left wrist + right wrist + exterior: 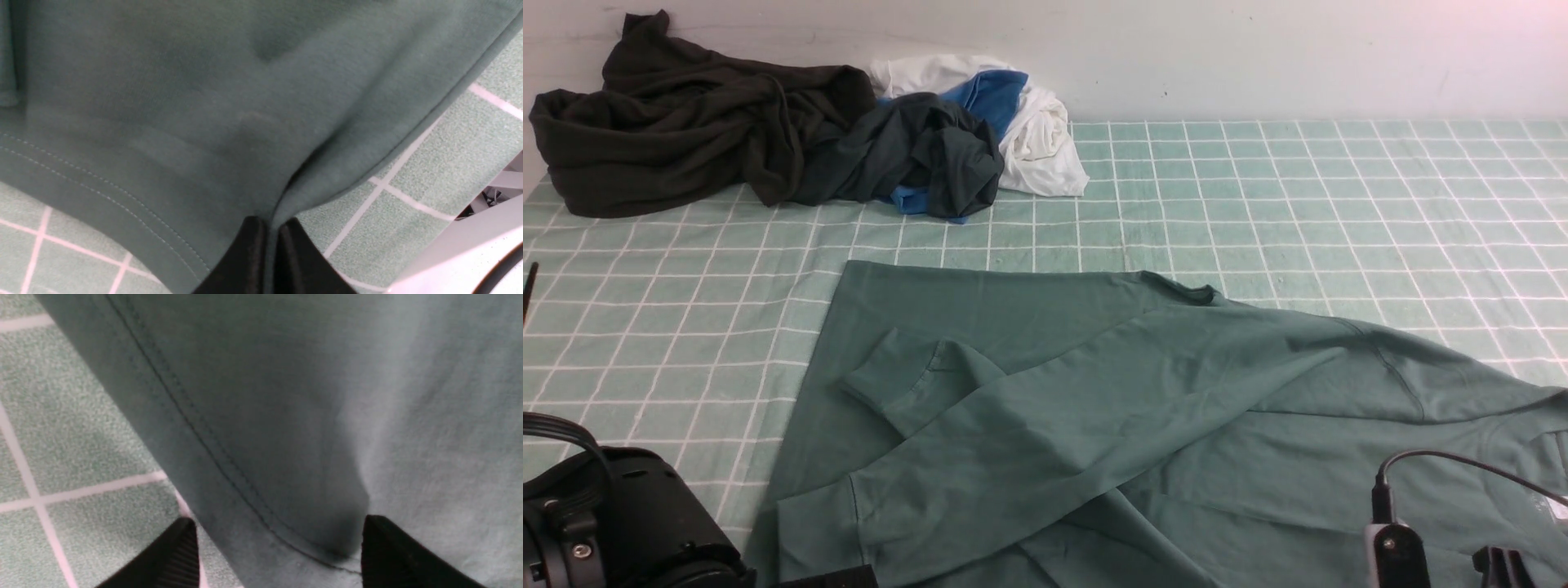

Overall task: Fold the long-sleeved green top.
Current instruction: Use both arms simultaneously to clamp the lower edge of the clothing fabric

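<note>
The checked tabletop (1258, 204) filled the front view. One green long-sleeved top (1094, 408) lay spread across the lower middle and right of the frame, a sleeve crossed over its body. Heaped at upper left were four other pieces: one blackish-olive garment (670, 122), one dark teal-grey garment (915, 155), one white garment (1037, 139) and one blue garment (992, 94). Only the wrist views showed the two tools' tips. The left tool (273, 230) was clenched on a pinched fold of the top by its stitched hem. The right tool (278, 539) was released, jaws wide astride the hem.

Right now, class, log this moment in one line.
left gripper: shut on green long-sleeved top; right gripper: open, astride its hem; top: spread on checked tablecloth
</note>
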Robot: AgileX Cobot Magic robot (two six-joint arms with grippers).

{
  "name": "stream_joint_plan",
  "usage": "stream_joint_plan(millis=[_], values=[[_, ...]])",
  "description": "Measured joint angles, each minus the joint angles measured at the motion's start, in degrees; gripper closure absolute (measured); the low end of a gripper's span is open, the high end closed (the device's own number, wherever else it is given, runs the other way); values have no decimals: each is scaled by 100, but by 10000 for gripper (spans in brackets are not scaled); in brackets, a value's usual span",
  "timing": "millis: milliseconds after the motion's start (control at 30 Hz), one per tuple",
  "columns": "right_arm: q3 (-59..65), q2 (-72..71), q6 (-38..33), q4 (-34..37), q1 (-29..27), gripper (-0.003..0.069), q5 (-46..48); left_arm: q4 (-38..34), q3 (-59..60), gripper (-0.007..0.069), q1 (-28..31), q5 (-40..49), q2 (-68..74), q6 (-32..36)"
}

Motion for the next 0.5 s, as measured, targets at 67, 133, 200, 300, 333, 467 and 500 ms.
stream_joint_plan(millis=[67,133,200,300,333,467,500], values=[[0,0,0,0,0,262,-6,0,0,615,0,0,0,0],[0,0,0,0,0,337,-11,0,0,615,0,0,0,-4],[0,0,0,0,0,425,-27,0,0,615,0,0,0,-4],[-23,0,0,0,0,578,-4,5,-26,615,0,0,0,-33],[-32,0,0,0,0,587,3,5,-33,615,0,-1,0,-51],[-651,-30,0,-54,0,647,705,156,-523,615,87,12,0,-473],[-872,-30,0,-100,-17,648,907,213,-660,615,154,27,0,-546]])
